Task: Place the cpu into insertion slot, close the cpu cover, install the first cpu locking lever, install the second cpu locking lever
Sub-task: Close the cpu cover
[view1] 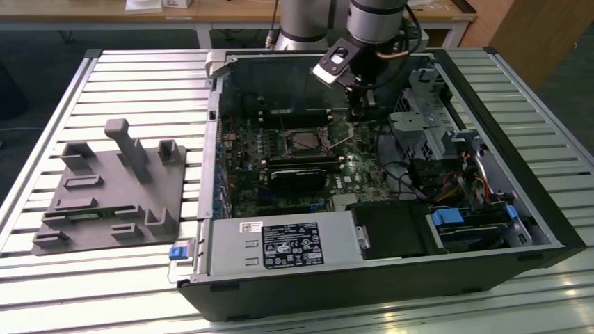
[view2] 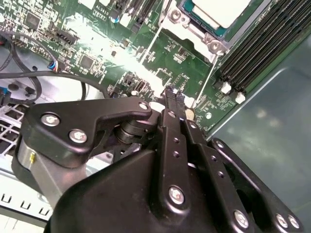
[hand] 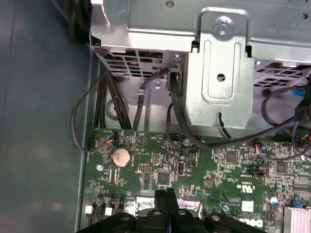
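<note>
- Cpu (view2: 221, 8): silver top up, seated in slot (view2: 211, 29), mid-board (view2: 170, 58).
- Cover (view2: 193, 30): silver frame around the cpu.
- Levers (view2: 151, 43): two thin wires slanting off the cover's corners, unlatched.
- My claw (view2: 173, 94): fingers pressed together, nothing between them, tips low over the board just beside one lever.

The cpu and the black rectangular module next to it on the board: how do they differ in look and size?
The cpu has a pale silver-grey top; the black module is dark. The cpu is small and square; the black module is larger and oblong. The cpu lies flat; the black module stands on edge on the green board.
</note>
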`<state>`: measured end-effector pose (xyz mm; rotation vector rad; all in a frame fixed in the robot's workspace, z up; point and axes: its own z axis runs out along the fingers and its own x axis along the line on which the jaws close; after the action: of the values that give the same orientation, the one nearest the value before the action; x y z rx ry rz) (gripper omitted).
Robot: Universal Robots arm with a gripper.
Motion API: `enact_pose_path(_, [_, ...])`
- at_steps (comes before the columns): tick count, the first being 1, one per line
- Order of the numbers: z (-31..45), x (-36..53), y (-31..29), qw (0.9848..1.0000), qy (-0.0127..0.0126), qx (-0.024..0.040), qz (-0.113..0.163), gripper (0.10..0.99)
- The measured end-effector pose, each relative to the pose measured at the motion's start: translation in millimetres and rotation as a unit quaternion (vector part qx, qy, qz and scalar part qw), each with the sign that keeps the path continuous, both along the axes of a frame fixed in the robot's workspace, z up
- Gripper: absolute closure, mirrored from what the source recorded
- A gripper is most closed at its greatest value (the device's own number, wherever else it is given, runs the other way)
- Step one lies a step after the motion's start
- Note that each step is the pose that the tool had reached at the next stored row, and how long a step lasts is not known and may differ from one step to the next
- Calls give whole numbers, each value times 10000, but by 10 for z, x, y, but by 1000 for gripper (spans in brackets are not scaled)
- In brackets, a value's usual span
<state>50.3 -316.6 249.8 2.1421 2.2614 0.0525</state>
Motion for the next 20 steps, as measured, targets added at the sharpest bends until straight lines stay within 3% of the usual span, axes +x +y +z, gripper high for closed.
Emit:
enact_pose_path(12, [-17,161,18,10000,23,0,0,973])
enact_pose_path(20, [-82,207,28,10000,68,-1,0,973])
